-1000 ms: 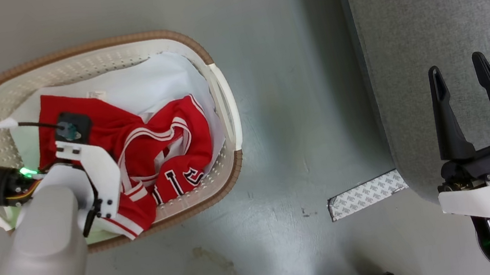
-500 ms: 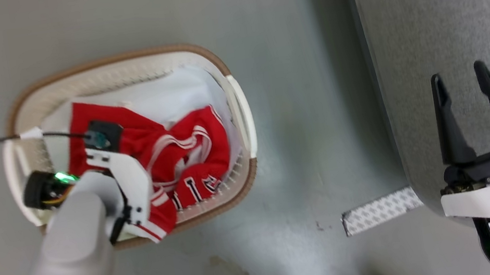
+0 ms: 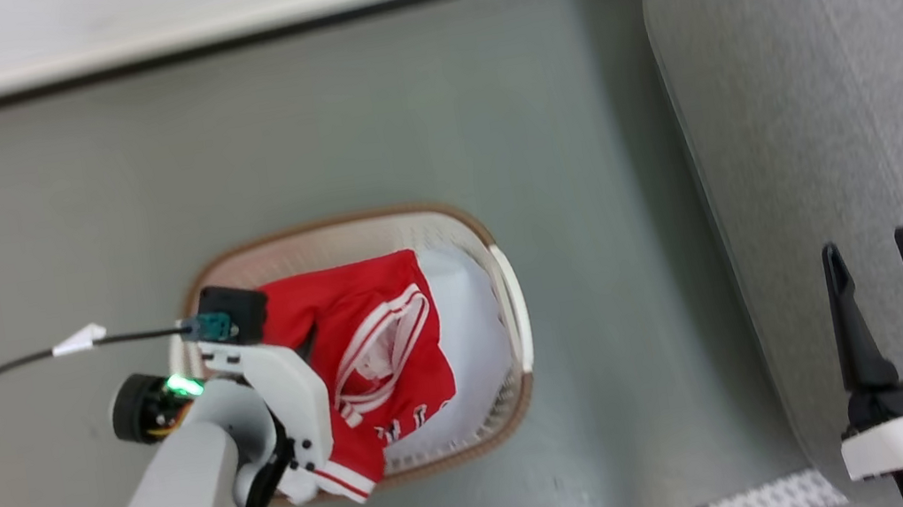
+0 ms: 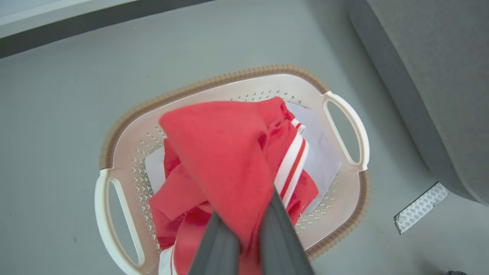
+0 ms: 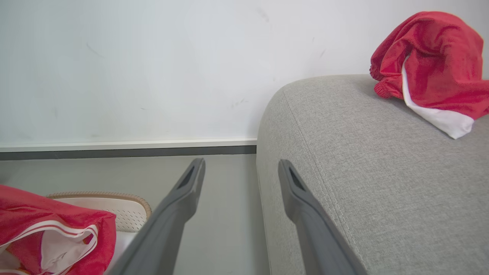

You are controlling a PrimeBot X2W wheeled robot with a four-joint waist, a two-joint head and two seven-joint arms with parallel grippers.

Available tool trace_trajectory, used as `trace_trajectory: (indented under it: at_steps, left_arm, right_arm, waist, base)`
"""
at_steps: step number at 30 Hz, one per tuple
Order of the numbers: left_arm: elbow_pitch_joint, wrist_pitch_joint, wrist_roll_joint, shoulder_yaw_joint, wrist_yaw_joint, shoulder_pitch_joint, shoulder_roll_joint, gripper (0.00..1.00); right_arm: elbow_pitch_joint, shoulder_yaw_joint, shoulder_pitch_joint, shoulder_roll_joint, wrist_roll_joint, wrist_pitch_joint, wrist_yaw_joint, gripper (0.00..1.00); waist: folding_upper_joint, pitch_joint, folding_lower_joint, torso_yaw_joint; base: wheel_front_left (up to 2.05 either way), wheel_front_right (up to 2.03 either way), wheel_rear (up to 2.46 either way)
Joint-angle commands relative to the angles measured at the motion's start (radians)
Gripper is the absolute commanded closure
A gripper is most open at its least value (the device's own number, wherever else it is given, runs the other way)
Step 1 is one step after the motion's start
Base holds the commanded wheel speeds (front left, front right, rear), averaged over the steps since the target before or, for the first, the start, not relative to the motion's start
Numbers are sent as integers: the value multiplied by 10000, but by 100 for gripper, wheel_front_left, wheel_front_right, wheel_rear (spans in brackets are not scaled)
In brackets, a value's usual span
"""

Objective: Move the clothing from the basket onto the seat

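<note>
The left claw (image 4: 244, 233) is clamped on a bright red soft-fabric garment with white stripes (image 4: 221, 152). A fold of it bunches between the two dark fingers (image 4: 280, 229) and drapes over their tips. The rest hangs into the cream-white oval perforated plastic basket with a brown rim (image 4: 229, 78) directly under the claw, above a plain white sheet (image 4: 323, 152).

In the head view the large light grey upholstered sofa (image 3: 833, 53) stands at the basket's 3 o'clock, across bare grey floor (image 3: 396, 119). The right claw (image 3: 867, 249) hangs spread wide with nothing between its fingers at the sofa's edge, at 4 o'clock in that view. A second red garment with white trim (image 5: 428, 61) lies on the sofa top, at 1 o'clock from the right claw in its wrist view.
</note>
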Motion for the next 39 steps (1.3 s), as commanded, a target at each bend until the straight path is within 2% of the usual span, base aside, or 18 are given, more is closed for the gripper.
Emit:
trace_trajectory:
  at_steps: [1,6,20,29,39]
  left_arm:
    - [-191,31,-122,39,-24,248,60,100]
    - [-1736,252,-547,213,166,1245,252,100]
    - [-6055,193,-1050,842,1390,3931,725,100]
    - [-7609,-365,-1044,1049,1853,5414,1019,100]
    - [-8655,-239,-1194,1229,2181,6460,1373,100]
  right_arm:
    - [40,-72,166,-15,-106,0,-26,0]
    - [273,-177,736,-12,-259,0,-26,0]
    - [422,-271,1720,-14,-805,0,-26,0]
    - [421,-205,2306,-14,-1285,0,-26,0]
    - [171,5,2607,-70,-1367,0,-26,0]
  waist:
    - [-1,-836,1,393]
    - [-1,-1881,1,590]
    - [-1,-4148,1,851]
    - [-1,-5282,1,981]
    - [-1,-5589,1,1185]
  base:
    - [0,0,0]
    - [0,0,0]
    - [0,0,0]
    - [0,0,0]
    - [0,0,0]
